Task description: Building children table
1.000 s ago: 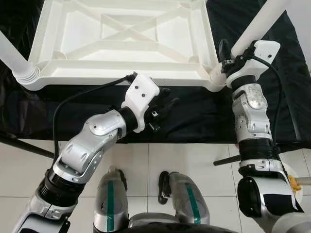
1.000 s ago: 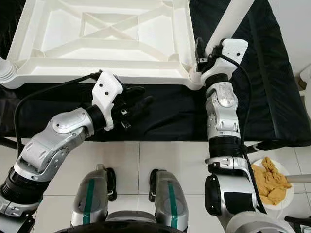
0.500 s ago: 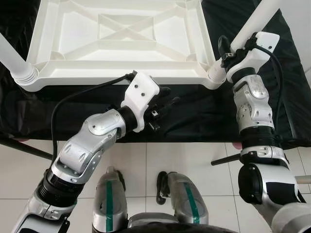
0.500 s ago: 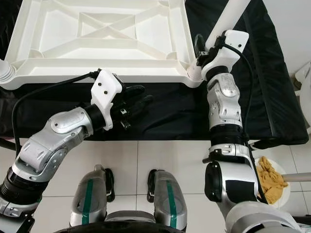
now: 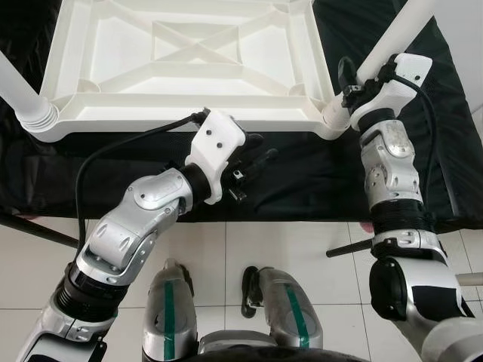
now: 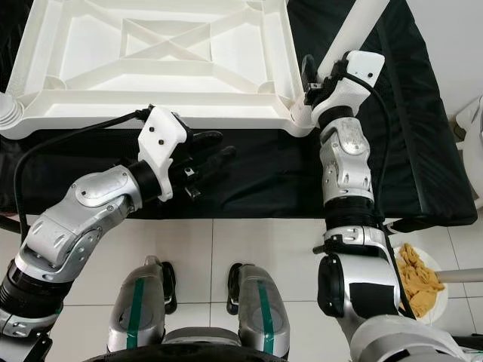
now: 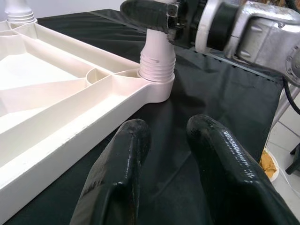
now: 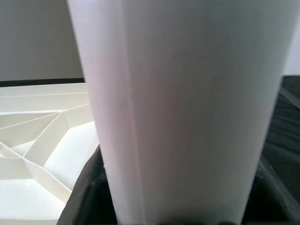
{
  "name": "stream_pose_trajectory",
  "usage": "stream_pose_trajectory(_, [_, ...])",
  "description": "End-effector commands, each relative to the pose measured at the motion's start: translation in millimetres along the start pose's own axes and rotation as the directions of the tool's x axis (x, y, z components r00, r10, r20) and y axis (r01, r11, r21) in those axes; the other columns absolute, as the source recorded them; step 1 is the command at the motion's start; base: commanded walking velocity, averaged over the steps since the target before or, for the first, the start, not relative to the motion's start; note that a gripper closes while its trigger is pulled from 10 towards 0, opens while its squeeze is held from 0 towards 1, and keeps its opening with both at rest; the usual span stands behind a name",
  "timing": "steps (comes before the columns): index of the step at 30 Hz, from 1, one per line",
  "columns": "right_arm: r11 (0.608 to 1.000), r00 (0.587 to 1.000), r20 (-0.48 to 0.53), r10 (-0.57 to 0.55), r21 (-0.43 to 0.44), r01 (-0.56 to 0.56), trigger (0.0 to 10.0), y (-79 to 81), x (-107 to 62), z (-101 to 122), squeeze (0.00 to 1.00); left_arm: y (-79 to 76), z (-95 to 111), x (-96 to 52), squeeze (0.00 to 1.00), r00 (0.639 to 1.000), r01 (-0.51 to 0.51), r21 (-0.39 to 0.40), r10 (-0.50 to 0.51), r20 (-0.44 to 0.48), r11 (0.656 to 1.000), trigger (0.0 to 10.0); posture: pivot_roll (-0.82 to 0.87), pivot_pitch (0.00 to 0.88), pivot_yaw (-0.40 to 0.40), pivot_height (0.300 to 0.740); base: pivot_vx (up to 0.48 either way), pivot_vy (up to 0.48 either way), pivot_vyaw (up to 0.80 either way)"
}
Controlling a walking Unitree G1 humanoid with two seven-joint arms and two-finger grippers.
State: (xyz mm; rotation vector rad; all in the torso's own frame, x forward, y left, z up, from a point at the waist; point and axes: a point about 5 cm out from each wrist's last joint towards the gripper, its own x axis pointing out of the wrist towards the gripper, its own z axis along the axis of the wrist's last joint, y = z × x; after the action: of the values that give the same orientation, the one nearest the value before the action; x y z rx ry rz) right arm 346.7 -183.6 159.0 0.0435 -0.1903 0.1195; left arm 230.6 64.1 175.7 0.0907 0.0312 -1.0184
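The white plastic table top [image 5: 181,113] lies upside down on a black cloth, its ribbed underside facing up. A white table leg [image 5: 400,30] stands tilted in the threaded socket [image 5: 332,121] at the near right corner. My right gripper [image 5: 352,81] is shut on this leg [image 8: 187,108] just above the socket. A second leg [image 5: 19,90] stands in the near left corner. My left gripper [image 5: 256,154] hovers over the cloth just in front of the top's near edge. It is open with nothing between its fingers [image 7: 220,159] and points toward the right leg [image 7: 157,51].
The black cloth [image 5: 302,173] covers a low surface that ends near my feet at white floor tiles [image 5: 226,249]. A white plate with yellow scraps [image 6: 419,275] sits on the floor at the right. A dark rod [image 5: 347,247] sticks out by my right arm.
The whole picture has shifted slightly. My right gripper keeps its hold on the leg, with its wrist turned a little. The left gripper has barely moved.
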Motion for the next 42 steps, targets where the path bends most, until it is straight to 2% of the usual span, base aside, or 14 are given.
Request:
stream_pose_trajectory(1, [0.999,0.986,-0.160,0.040,0.016,-0.038,10.0,9.5,-13.2,-35.9,0.00,-3.1,3.1,-0.8,0.00,1.000,0.028,-0.003,-0.028,0.010,1.000,10.0,0.13,0.084,-0.062,0.740,0.000,0.000,0.00])
stream_pose_trajectory(7, [0.999,0.986,-0.165,0.034,0.006,-0.033,10.0,8.8,-14.9,-37.6,0.00,-4.1,3.1,-1.2,0.00,1.000,0.030,-0.007,-0.030,0.010,1.000,10.0,0.13,0.096,-0.061,0.740,0.000,0.000,0.00])
stream_pose_trajectory(16, [0.999,0.983,-0.181,-0.027,0.015,0.030,10.0,2.5,-15.4,-39.2,0.00,-5.4,3.1,-0.8,0.00,0.999,0.033,-0.015,-0.033,0.011,0.999,10.0,0.12,0.105,-0.062,0.740,0.000,0.000,0.00])
stream_pose_trajectory(22, [1.000,0.984,-0.179,-0.014,0.000,0.014,10.0,2.9,-13.3,-38.0,0.00,-5.7,3.4,-0.7,0.00,0.999,0.033,-0.018,-0.033,0.011,0.999,10.0,0.12,0.106,-0.059,0.740,0.000,0.000,0.00])
stream_pose_trajectory(23, [0.999,0.985,-0.171,0.012,-0.041,-0.019,10.0,3.6,-11.1,-35.2,0.00,-5.7,3.5,-0.9,0.00,0.999,0.034,-0.019,-0.033,0.011,0.999,10.0,0.12,0.106,-0.059,0.740,0.000,0.000,0.00])
stream_pose_trajectory(24, [0.999,0.985,-0.171,0.012,-0.041,-0.019,10.0,3.6,-11.1,-35.2,0.00,-5.7,3.5,-0.9,0.00,0.999,0.034,-0.019,-0.033,0.011,0.999,10.0,0.12,0.106,-0.059,0.740,0.000,0.000,0.00])
stream_pose_trajectory(25, [0.990,0.986,-0.155,0.066,-0.111,-0.083,10.0,5.4,-6.9,-29.0,0.00,-5.8,3.8,-1.0,0.00,0.999,0.033,-0.019,-0.033,0.011,0.999,10.0,0.12,0.108,-0.059,0.740,0.000,0.000,0.00])
stream_pose_trajectory(26, [0.990,0.986,-0.155,0.066,-0.111,-0.083,10.0,5.4,-6.9,-29.0,0.00,-5.8,3.8,-1.0,0.00,0.999,0.033,-0.019,-0.033,0.011,0.999,10.0,0.12,0.108,-0.059,0.740,0.000,0.000,0.00])
stream_pose_trajectory(27, [0.976,0.983,-0.142,0.121,-0.163,-0.143,10.0,8.2,-3.4,-23.3,0.00,-5.7,4.1,-1.2,0.00,0.999,0.033,-0.018,-0.033,0.011,0.999,10.0,0.12,0.108,-0.059,0.740,0.000,0.000,0.00])
stream_pose_trajectory(30, [0.976,0.983,-0.142,0.121,-0.163,-0.143,10.0,8.2,-3.4,-23.3,0.00,-5.7,4.1,-1.2,0.00,0.999,0.033,-0.018,-0.033,0.011,0.999,10.0,0.12,0.108,-0.059,0.740,0.000,0.000,0.00])
stream_pose_trajectory(31, [0.964,0.978,-0.137,0.158,-0.190,-0.183,10.0,10.4,-1.4,-19.7,0.00,-5.6,4.2,-1.4,0.00,0.999,0.032,-0.019,-0.032,0.011,0.999,10.0,0.13,0.108,-0.061,0.740,0.000,0.000,0.00])
stream_pose_trajectory(38, [0.976,0.978,-0.146,0.148,-0.137,-0.168,10.0,10.9,-1.6,-22.7,0.00,-5.3,5.0,-2.7,0.00,1.000,0.020,-0.021,-0.020,0.014,1.000,10.0,0.13,0.107,-0.067,0.740,0.000,0.000,0.00])
stream_pose_trajectory(40, [0.986,0.982,-0.154,0.112,-0.106,-0.130,10.0,7.5,-3.2,-25.9,0.00,-5.3,5.1,-2.9,0.00,1.000,0.018,-0.020,-0.018,0.014,1.000,10.0,0.13,0.105,-0.068,0.740,0.000,0.000,0.00])
stream_pose_trajectory(42, [0.998,0.985,-0.166,0.043,-0.033,-0.049,10.0,-0.7,-6.9,-31.9,0.00,-4.9,5.4,-3.3,0.00,1.000,0.016,-0.019,-0.015,0.014,1.000,10.0,0.13,0.107,-0.065,0.740,0.000,0.000,0.00])
